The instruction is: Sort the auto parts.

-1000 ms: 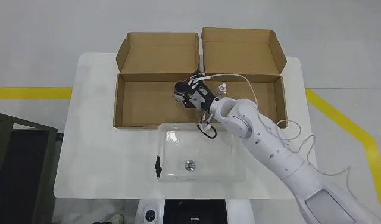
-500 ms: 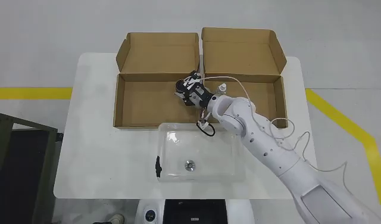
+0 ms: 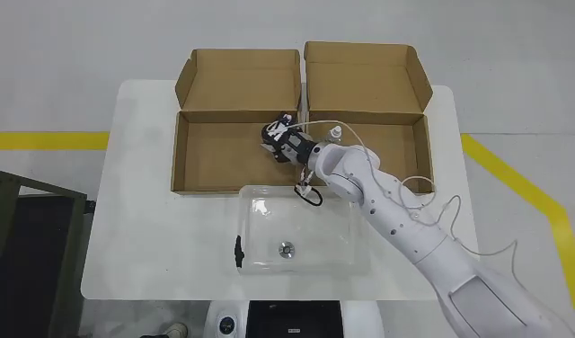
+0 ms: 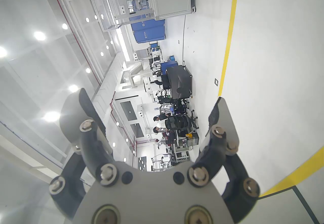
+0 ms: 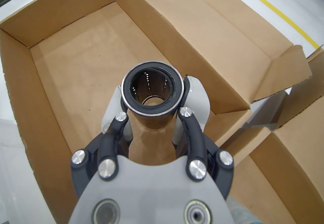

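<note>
My right hand (image 5: 155,95) is clenched on the linear bearing (image 5: 154,115), pads pinching its round flanks, the bore open toward my wrist. It's a metal sleeve with rows of little balls inside, so I'd judge it dense for its size, fully rigid, and smooth enough to slide if the squeeze slackens. A pinch across the barrel looks like the right hold, better than the thin rim. The arm's stretched forward and across, wrist tipped down. The bearing hangs over the floor of the left cardboard box (image 5: 76,58), toward the end nearest the second box (image 3: 404,149), and as far as I can tell it's clear of the cardboard. My left hand (image 4: 150,97) is spread wide, grasping nothing, aimed out at the room.
</note>
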`<act>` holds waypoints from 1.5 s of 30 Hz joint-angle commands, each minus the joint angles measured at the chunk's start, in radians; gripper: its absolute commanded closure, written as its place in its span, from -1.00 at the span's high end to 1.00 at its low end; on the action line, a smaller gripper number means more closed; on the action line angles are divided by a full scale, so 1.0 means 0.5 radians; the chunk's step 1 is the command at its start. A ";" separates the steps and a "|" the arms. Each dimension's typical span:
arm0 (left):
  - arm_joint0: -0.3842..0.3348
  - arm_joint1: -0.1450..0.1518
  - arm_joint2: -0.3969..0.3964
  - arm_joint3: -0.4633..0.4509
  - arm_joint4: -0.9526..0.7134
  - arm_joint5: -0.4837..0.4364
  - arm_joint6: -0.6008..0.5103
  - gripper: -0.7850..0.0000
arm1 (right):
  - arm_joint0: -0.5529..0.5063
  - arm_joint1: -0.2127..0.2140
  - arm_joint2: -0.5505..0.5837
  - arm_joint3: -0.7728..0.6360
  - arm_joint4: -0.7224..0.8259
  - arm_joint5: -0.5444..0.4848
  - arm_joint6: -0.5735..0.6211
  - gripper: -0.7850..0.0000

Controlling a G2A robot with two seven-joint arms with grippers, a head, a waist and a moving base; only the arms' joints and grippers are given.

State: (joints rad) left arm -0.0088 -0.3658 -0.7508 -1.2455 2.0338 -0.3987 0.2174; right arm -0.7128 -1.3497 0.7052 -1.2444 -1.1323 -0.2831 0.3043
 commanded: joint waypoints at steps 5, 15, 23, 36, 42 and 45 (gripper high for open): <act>0.000 0.000 0.000 0.000 0.000 0.000 0.000 1.00 | -0.008 -0.014 0.018 0.009 -0.016 -0.006 0.008 0.76; 0.000 0.000 0.000 0.000 0.000 0.000 0.000 1.00 | -0.100 -0.003 0.139 -0.182 0.046 -0.050 -0.006 0.71; 0.000 0.000 0.000 0.000 0.000 0.000 0.000 1.00 | -0.292 0.056 0.310 -0.534 0.049 -0.164 0.100 0.62; 0.000 0.000 0.000 0.000 0.000 0.000 0.000 1.00 | -0.736 0.183 0.626 -1.232 0.003 -0.514 0.316 0.80; 0.000 0.000 0.000 0.000 0.000 0.000 0.000 1.00 | -0.908 0.229 0.687 -1.444 0.006 -0.740 0.435 0.79; 0.000 0.000 0.000 0.000 0.000 0.000 0.000 1.00 | -0.989 0.248 0.706 -1.511 0.022 -0.834 0.465 0.77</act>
State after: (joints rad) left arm -0.0088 -0.3658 -0.7508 -1.2455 2.0338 -0.3987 0.2174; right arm -1.1925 -1.2288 1.0544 -1.9889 -1.1249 -0.6846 0.5331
